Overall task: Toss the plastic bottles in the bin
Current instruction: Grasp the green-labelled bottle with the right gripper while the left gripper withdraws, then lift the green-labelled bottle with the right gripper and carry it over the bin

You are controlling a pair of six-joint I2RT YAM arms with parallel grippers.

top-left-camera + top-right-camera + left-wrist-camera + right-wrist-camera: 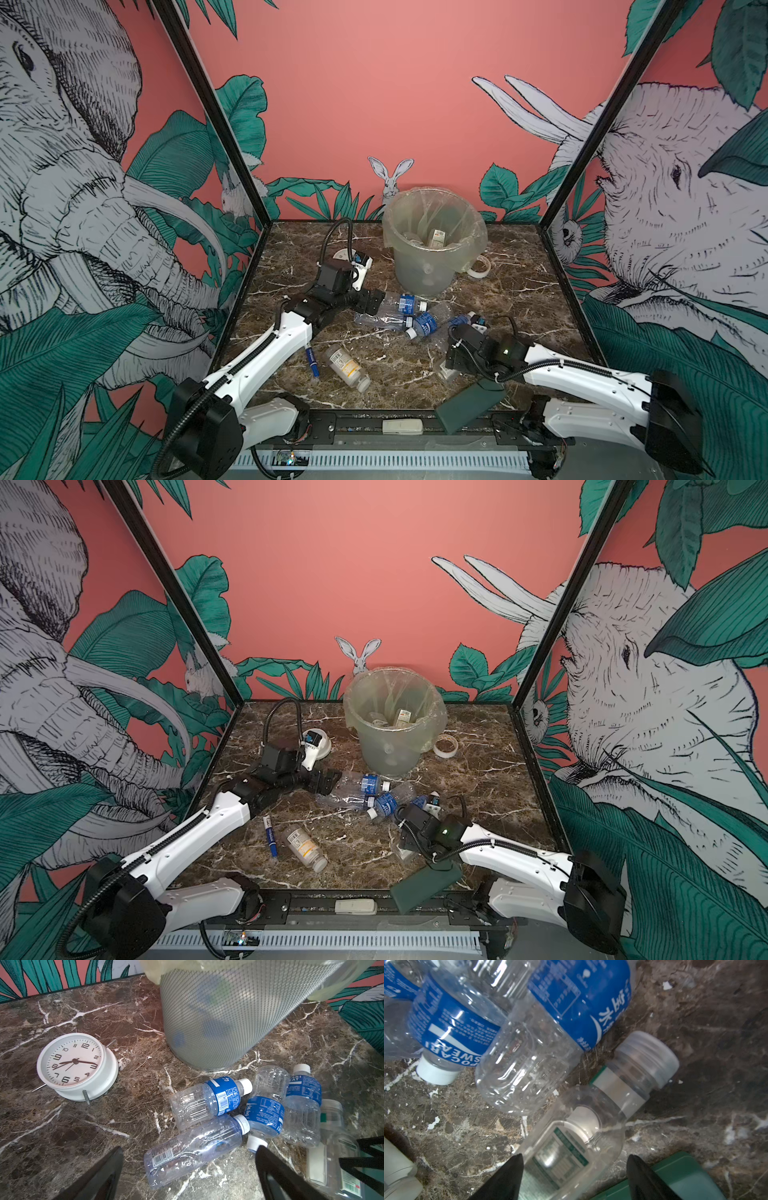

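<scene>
The bin [419, 270] stands at the back of the marble table, with bottles lying inside its bag. In both top views, several clear plastic bottles with blue labels [401, 302] [386, 802] lie in a heap in front of it. My left gripper [189, 1167] is open, its fingers either side of a clear bottle with a barcode [193, 1151] without touching it. My right gripper [574, 1176] is open around a clear bottle with a green-and-white label [571, 1147]; one finger [508, 1176] is against it and the other stands apart. A white-labelled pill bottle [347, 368] lies alone near the front.
A white clock [76, 1066] lies left of the bin, behind my left wrist. There is a tape roll [480, 266] to the right of the bin, a blue marker [311, 361] beside the pill bottle, and a dark green case [469, 405] on the front edge under my right arm.
</scene>
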